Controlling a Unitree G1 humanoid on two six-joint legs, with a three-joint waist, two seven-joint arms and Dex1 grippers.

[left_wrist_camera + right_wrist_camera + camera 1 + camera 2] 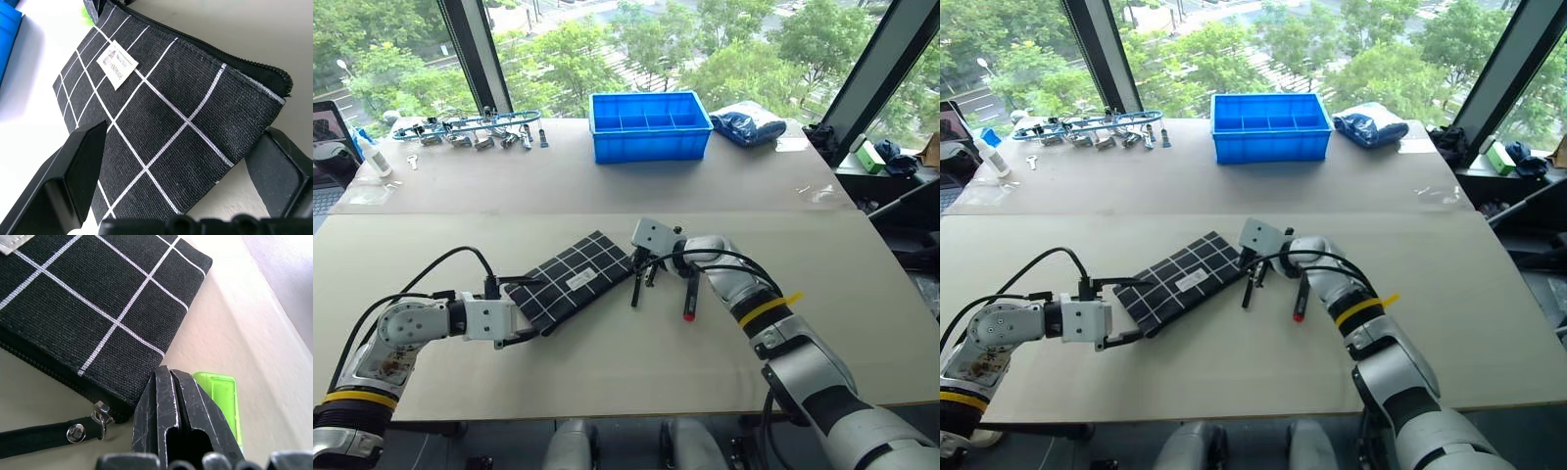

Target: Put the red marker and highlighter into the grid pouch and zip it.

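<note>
The grid pouch [570, 284] lies flat on the table, black with white lines and a small white label. My left gripper [524, 311] is open, its fingers [78, 161] straddling the pouch's near left corner. At the pouch's right end my right gripper [647, 266] is shut with nothing seen between its fingers [168, 406]. The zipper pull strap [44, 438] lies on the table just beside them. Directly behind the right fingers lies the light green highlighter [225, 396]. The red marker [690, 299] rests on the table right of the strap, beside my right forearm.
A blue divided crate [651, 127] stands at the back centre, a blue bag [749, 122] to its right. Metal tools [470, 132] and a small bottle [374, 159] lie at the back left. A seam between two tabletops [607, 211] runs across behind the pouch.
</note>
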